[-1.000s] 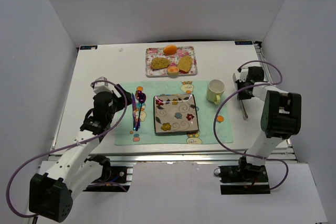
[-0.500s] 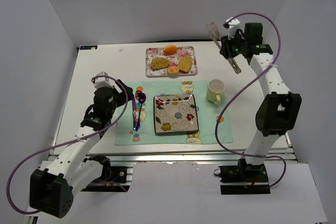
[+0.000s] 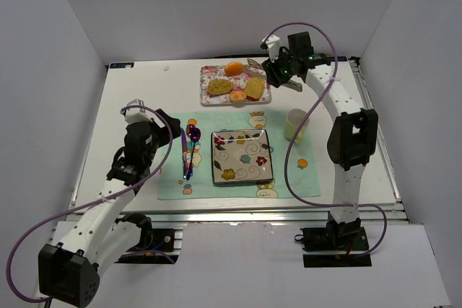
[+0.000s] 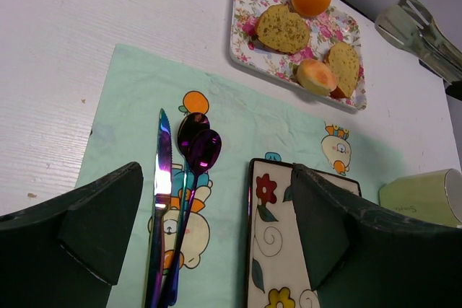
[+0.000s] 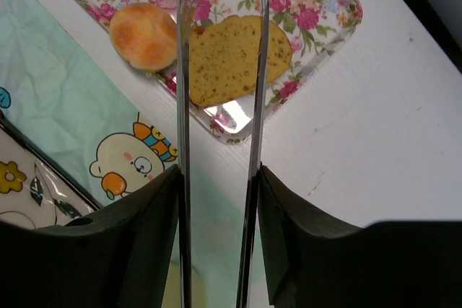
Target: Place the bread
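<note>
White tabletop [image 3: 144,91]: right arm [image 3: 328,95] stretches toward the floral tray [image 3: 211,71], right gripper [image 5: 216,178] pinching tongs [image 5: 184,70]; left gripper [image 4: 216,178] spread wide.

Tray [image 3: 211,71] sat at the far centre of the counter [image 3: 144,99]. On the tray, fruit [image 3: 233,68] lay at the far edge, two bread slices [image 3: 220,86] side by side behind the bun [image 3: 237,96], and the bun at the near edge between them. Placemat [image 3: 289,171] lay just in front of the tray. Plate [image 3: 242,156] sat mid-mat. Knife [image 3: 185,156] and spoon [image 4: 203,151] lay side by side left of the plate, knife outermost. Cup [image 3: 296,125] stood right of the plate, at the mat's far right corner. Tongs [image 5: 184,70], gripped in the right end effector [image 5: 216,178], ran over the tray's right half, above the right slice.
</note>
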Tool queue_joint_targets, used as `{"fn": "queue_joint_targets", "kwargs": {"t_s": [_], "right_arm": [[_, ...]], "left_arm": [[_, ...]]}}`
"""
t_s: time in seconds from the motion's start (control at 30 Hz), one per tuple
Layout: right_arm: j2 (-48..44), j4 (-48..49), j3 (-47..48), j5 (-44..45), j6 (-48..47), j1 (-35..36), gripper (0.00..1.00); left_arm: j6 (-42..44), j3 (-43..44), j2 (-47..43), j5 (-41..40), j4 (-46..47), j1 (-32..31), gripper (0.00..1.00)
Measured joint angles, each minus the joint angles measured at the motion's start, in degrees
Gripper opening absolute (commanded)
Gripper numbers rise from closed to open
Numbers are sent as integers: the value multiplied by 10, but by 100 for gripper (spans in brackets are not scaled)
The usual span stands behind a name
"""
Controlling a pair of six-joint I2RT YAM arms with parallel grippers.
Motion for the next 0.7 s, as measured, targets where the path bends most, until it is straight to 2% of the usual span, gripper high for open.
{"fn": "queue_joint_targets", "kwargs": {"t_s": [0.27, 0.43, 0.7], "right_arm": [[19, -33, 23, 28, -79, 38, 50], [12, -52, -7, 27, -136, 47, 51], [10, -80, -20, 34, -167, 71, 52]], "left_arm": [[-3, 0, 0, 0, -1, 0, 92], [-3, -1, 0, 0, 1, 0, 92], [-3, -1, 5, 1, 5, 0, 92]]}}
